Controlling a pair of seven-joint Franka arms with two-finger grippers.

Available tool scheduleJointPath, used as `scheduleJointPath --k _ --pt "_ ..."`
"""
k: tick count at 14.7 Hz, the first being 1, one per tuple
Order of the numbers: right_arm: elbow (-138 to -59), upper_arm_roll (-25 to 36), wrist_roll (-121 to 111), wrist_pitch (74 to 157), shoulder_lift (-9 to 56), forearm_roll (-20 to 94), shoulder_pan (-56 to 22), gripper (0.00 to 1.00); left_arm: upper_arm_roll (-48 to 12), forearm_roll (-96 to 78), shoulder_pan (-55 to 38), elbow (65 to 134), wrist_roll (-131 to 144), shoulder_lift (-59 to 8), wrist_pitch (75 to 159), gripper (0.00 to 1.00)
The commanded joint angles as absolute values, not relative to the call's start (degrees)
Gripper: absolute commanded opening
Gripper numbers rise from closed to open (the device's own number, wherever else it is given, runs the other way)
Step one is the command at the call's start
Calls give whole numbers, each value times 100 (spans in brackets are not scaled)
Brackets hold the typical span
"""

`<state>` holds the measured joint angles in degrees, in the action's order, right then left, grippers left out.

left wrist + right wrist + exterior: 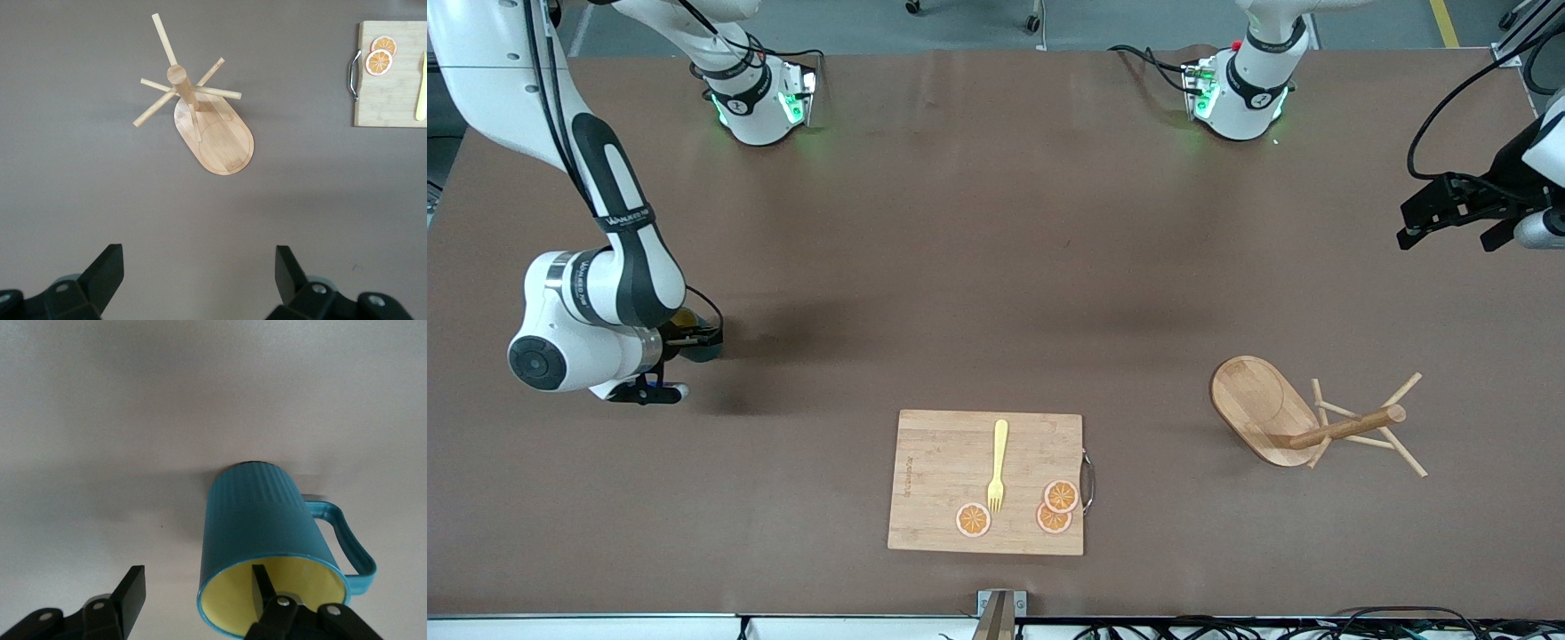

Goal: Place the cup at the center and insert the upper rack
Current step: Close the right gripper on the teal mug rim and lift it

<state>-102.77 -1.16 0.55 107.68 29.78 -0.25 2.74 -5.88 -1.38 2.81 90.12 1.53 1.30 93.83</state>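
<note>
Right gripper low at right arm's end of table, fingers wide apart, one finger inside cup, not clamped. Cup on table; off-centre closing may tip it. Upper rack upright near left arm's end. Left gripper waits, wide open, empty.

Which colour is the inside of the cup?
Pale yellow; the cup is teal outside. The right wrist view shows it best.

No text is legible. Faint lettering runs along the right arm links and one edge of the cutting board, but neither inscription can be read.
</note>
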Motion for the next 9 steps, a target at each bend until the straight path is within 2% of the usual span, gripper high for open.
scheduleJointPath --k 1,3,9 --pt "-10318 -123 114 10889 3032 -18 299 56 -615 -35 281 8947 149 105 9404 100" --pt "-10327 -123 114 10890 3050 -18 316 40 -615 -35 290 8947 149 105 9404 100" --pt "-10310 -123 53 10881 3041 -18 360 13 -615 -35 281 8947 149 105 9404 100"
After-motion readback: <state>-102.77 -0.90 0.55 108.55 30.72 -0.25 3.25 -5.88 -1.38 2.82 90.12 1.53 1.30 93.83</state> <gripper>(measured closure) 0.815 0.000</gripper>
